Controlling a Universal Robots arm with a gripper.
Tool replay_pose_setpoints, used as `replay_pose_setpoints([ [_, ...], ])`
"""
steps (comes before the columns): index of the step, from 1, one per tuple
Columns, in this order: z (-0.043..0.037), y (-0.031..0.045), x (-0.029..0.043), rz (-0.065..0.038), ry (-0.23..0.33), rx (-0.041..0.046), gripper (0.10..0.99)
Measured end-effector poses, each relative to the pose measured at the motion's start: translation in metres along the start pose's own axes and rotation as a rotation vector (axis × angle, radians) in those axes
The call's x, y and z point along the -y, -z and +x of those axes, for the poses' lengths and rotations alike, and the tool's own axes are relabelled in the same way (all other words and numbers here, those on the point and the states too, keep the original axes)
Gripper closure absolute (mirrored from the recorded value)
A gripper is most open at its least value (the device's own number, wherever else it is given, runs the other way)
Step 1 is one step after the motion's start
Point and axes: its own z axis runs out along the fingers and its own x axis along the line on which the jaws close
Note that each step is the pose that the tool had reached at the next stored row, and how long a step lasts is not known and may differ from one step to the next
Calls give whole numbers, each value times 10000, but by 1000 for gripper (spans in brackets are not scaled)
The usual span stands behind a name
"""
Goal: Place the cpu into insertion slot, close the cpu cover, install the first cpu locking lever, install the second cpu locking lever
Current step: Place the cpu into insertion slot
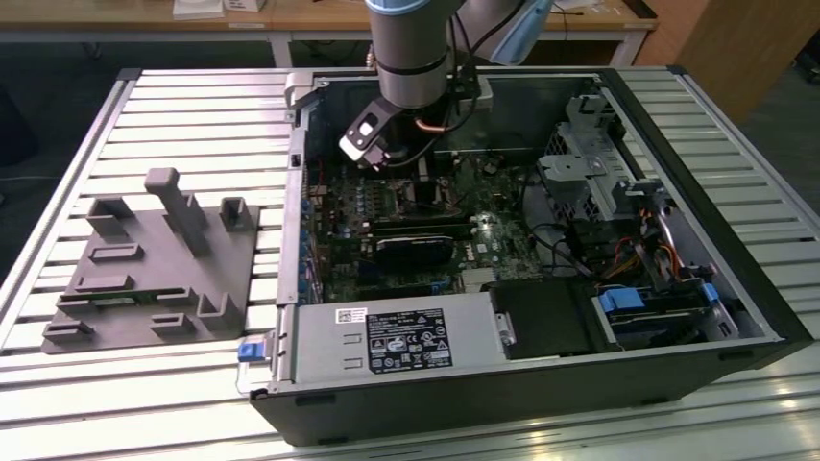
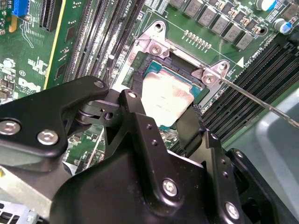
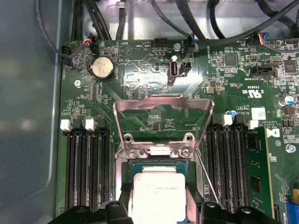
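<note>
The gripper [image 2: 162, 114] is narrowly spread, its fingers [image 2: 133, 106] grasping opposite edges of the cpu [image 3: 159, 193]. The cpu is dull silver-grey and lies flat in the insertion slot [image 3: 123, 171]. The cpu cover [image 3: 163, 103] stands raised at the slot's hinged end.

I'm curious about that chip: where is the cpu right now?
In both wrist views the cpu is held by the gripper at the insertion slot, next to the hinge of the raised cpu cover.

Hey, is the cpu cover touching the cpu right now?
Apart. In the first wrist view the cpu cover stands swung open beyond its hinge, clear of the cpu.
</note>
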Motion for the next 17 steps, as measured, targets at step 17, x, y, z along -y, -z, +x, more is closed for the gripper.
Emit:
replay_pose_setpoints([
  [17,0,-23,4,2,414,-55,549],
])
